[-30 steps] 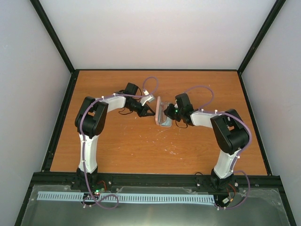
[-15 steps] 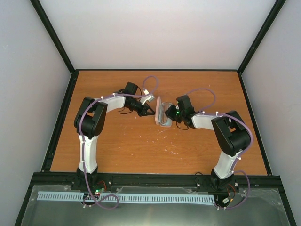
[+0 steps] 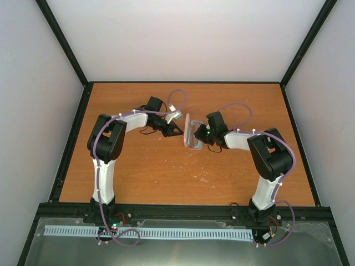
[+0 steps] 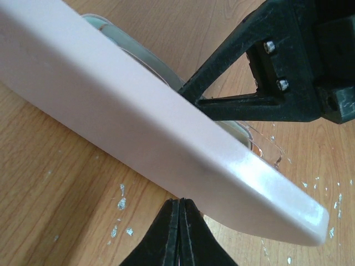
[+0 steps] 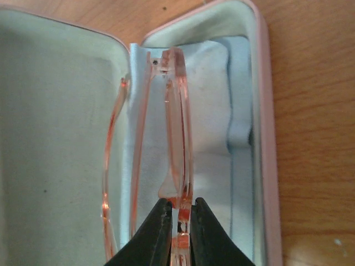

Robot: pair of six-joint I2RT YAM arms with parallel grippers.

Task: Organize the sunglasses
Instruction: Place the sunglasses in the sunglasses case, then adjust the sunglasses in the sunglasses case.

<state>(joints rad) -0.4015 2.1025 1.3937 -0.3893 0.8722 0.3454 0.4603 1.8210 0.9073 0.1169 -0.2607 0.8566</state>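
Nearest in the right wrist view, the right gripper [image 5: 177, 221] is seen slightly open around the thin amber frame of the sunglasses [image 5: 176, 127]. The fingers are placed at the rim, and the pair is edge-on and, it is judged, can be lowered without the lenses being pressed. The temples appear to be folded in.

Just beyond the fingertips, the sunglasses are seen inside the mouth of the open pink case [image 5: 265, 138], over the light blue cloth [image 5: 213, 111] that is spread in the tray as padding. Whether the frame is already resting on the cloth cannot be told.

To the left of the glasses, the lid [image 5: 55, 111] is stood up, and its pale lining is turned toward them.

Behind that lid, the left gripper [image 4: 180, 221] is seen with its fingers pressed together on nothing. It is parked just beside the lid's outer face, probably as a brace so that the case is not pushed away or tipped shut; actual contact cannot be confirmed.

Farther out, only the scuffed wooden table [image 3: 138, 172] is shown.
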